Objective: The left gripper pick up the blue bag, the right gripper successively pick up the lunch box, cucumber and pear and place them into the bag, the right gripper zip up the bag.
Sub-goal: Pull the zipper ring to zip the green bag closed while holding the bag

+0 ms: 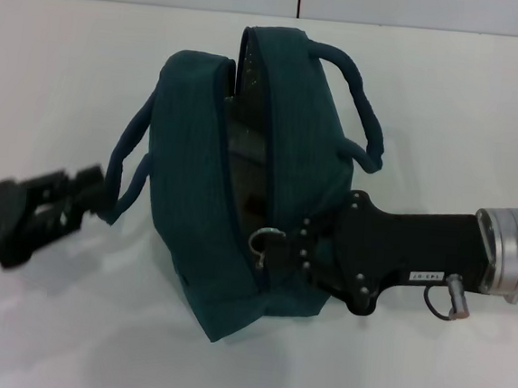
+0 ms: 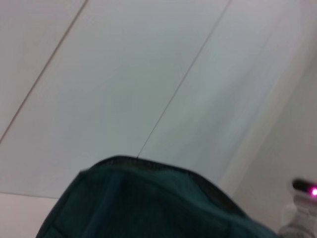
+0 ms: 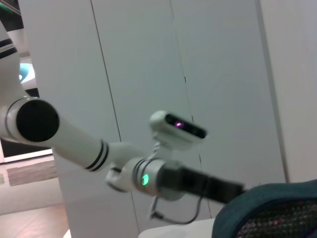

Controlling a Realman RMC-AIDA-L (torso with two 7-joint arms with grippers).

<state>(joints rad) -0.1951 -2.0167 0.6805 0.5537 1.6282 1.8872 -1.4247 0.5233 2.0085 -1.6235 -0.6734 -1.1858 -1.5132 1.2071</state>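
The blue bag lies in the middle of the white table, its zipper open along the top and a dark inside showing. At the left, my left gripper is part open at one of the bag's loop handles. My right gripper comes in from the right and is closed at the metal ring pull at the near end of the zipper. Teal bag fabric fills the low part of the left wrist view and shows again as bag fabric in the right wrist view. The lunch box, cucumber and pear are hidden.
The white table extends all around the bag. The bag's second handle loops out toward the far right. In the right wrist view the left arm reaches toward the bag in front of white wall panels.
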